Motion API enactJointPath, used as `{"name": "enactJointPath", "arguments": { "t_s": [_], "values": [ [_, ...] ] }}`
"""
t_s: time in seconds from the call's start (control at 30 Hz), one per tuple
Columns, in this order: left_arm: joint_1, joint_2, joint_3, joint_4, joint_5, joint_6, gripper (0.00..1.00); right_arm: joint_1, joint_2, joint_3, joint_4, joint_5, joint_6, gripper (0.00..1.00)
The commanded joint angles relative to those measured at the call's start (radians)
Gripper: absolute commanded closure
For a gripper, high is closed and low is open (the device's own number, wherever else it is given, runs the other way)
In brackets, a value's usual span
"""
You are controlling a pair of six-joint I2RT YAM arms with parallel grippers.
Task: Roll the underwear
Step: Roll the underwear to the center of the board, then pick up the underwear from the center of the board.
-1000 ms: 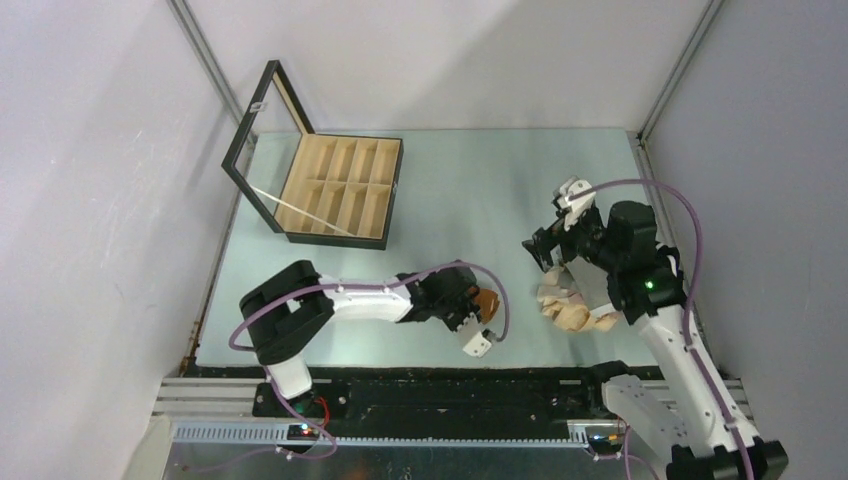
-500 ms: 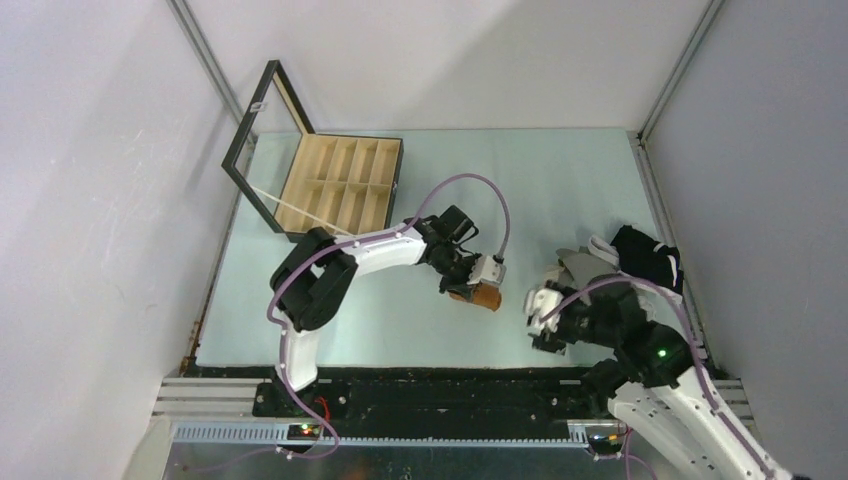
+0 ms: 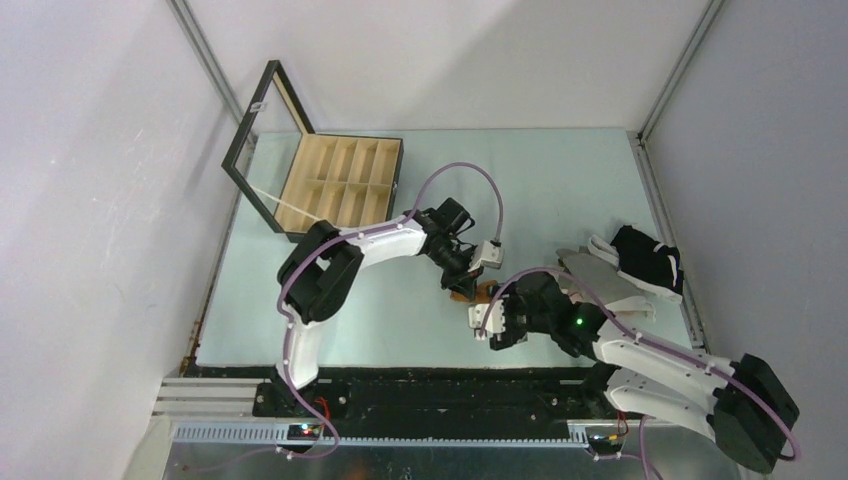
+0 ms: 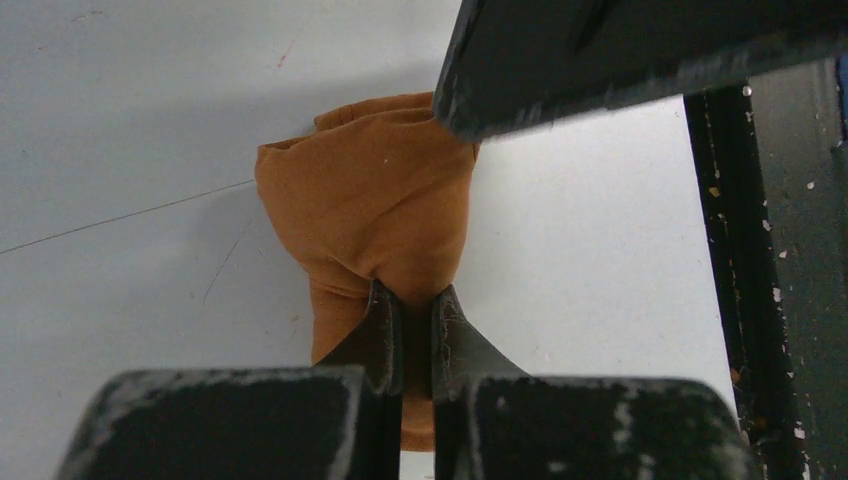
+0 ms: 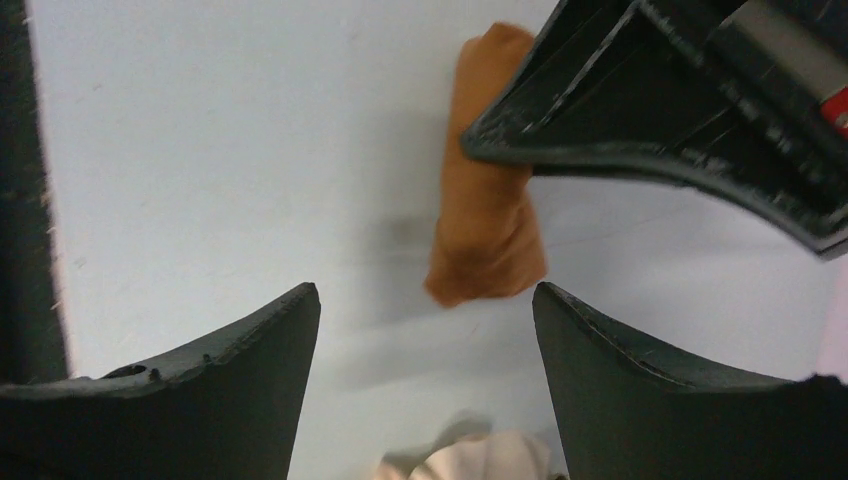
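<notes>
While the left gripper (image 4: 410, 300) pinches the rolled rust underwear (image 4: 370, 205), the right gripper (image 5: 425, 292) hovers spread wide over it, so next up is probably clamping the free end

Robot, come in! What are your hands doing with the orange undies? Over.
Left gripper shut on the rust-brown underwear, rolled up. Right gripper open, facing the roll's end. Left gripper crowds the approach; beige underwear nearby.

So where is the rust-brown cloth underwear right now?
The rust-brown underwear is pinched in the left hand, just right of centre of the pale table in the top view, with the open right hand close beside it.
</notes>
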Motion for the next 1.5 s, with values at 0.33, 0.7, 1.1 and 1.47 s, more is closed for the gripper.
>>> {"name": "enactJointPath", "arguments": {
  "t_s": [0.33,0.7,1.1,1.47],
  "values": [
    [0.022,0.202,0.022,-0.333,0.044,0.027,0.97,0.006,0.341,0.019,0.443,0.005,-0.133,0.21],
    [0.074,0.222,0.068,-0.398,0.088,0.047,0.93,-0.068,0.53,0.15,0.284,-0.07,-0.181,0.66],
    [0.312,-0.092,0.075,-0.039,0.146,-0.623,0.44,-0.284,0.563,0.536,-0.174,-0.432,0.209,1.0],
    [0.432,-0.427,-0.132,0.848,-0.001,-1.402,0.27,-0.545,0.555,0.722,0.08,-0.717,1.015,1.0]
  ]
}}
